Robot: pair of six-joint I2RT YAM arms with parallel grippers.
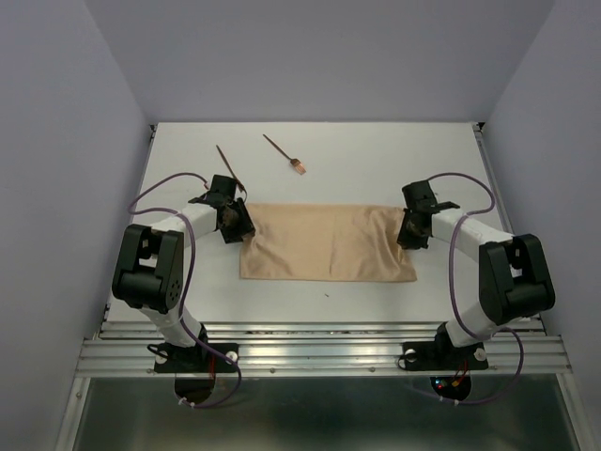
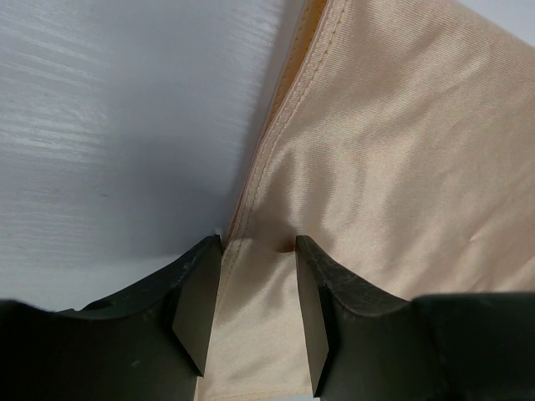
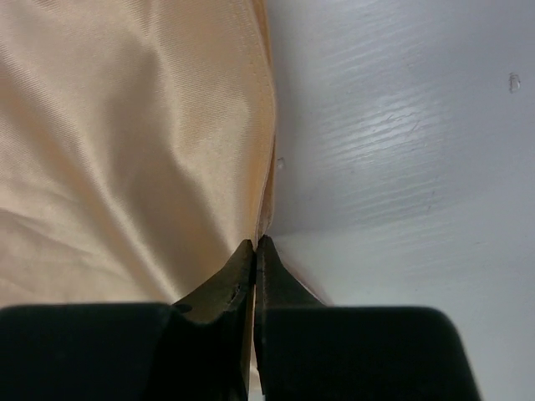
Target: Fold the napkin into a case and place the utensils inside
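At centre left of the top view the left gripper [image 1: 244, 229] holds its jaws apart astride the left hem of the thin, creased peach-tan cloth napkin [image 1: 329, 242] spread mid-frame, 2 thin reddish-brown stick utensils [image 1: 285, 156] lie above it, and the right gripper [image 1: 410, 236] is pinched together on its right edge

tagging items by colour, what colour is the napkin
The napkin is plain peach-tan with a slight sheen, best seen in the left wrist view.
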